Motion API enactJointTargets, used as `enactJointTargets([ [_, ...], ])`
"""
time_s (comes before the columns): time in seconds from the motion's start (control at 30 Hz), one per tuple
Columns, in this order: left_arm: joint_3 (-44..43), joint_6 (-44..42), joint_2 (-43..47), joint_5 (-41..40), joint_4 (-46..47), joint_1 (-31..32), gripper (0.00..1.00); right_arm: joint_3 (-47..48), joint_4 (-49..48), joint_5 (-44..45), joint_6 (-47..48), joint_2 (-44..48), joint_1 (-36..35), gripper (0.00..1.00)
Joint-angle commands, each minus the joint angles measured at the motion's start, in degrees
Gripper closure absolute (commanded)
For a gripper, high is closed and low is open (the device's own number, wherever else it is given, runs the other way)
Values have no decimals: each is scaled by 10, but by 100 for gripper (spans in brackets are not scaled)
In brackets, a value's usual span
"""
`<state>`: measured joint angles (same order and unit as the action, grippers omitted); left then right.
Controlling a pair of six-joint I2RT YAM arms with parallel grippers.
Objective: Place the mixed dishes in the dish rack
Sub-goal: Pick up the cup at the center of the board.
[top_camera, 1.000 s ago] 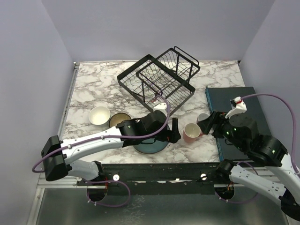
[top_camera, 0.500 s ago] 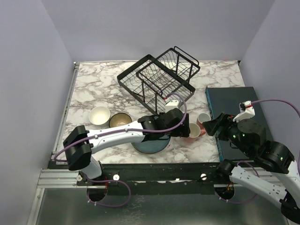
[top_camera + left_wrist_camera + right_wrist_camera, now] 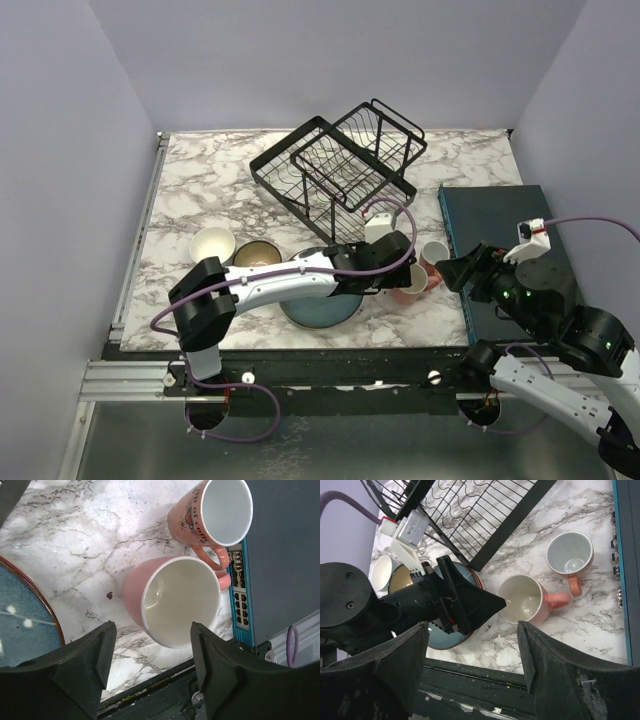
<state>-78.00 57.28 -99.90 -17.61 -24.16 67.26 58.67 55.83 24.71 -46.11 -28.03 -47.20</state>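
Straddling a small pink mug with a white inside [image 3: 172, 602], the left arm's jaws stand partly open, with one black finger on each side of the mug's rim. Whether either finger touches the mug cannot be told. The mug stands upright on the white-and-grey marbled tabletop [image 3: 200, 190].

Just beyond those jaws, a second pink mug with dark lettering [image 3: 210, 512] also stands upright, its handle close beside the first mug's handle. To the right of the jaws, past both mugs, lies a dark teal flat rectangular slab [image 3: 490, 210]. To the left of the jaws, under the left arm's wrist, rests a dark teal-blue round plate with a red-brown edge [image 3: 320, 312]. Farther back along that arm, well apart from the jaws, a small white bowl [image 3: 212, 245] and a dark bowl with a tan inside [image 3: 257, 257] sit side by side.

The black wire two-tier dish rack [image 3: 340, 165] stands askew beyond the jaws, toward the far wall, near the mugs but apart from them.

The right arm's jaws hang wide open and hold nothing. They sit above the slab's near part and point toward the two mugs and the left arm's jaws.
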Motion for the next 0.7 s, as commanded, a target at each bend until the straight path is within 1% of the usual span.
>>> enactJointTargets([
  [0.0, -28, 22, -29, -19, -28, 3, 36, 2, 5, 9, -4, 8, -3, 24],
  [0.23, -46, 25, -57, -29, -49, 1, 42, 7, 16, 13, -4, 14, -3, 24],
  [0.37, -59, 23, -76, -30, -57, 1, 47, 6, 16, 10, -2, 16, -3, 24],
  [0.53, -64, 22, -90, -29, -62, 1, 54, 7, 22, 9, -1, 15, -3, 24],
  [0.67, -67, 18, -95, -30, -65, 1, 62, 11, 25, 10, -1, 18, -3, 24],
])
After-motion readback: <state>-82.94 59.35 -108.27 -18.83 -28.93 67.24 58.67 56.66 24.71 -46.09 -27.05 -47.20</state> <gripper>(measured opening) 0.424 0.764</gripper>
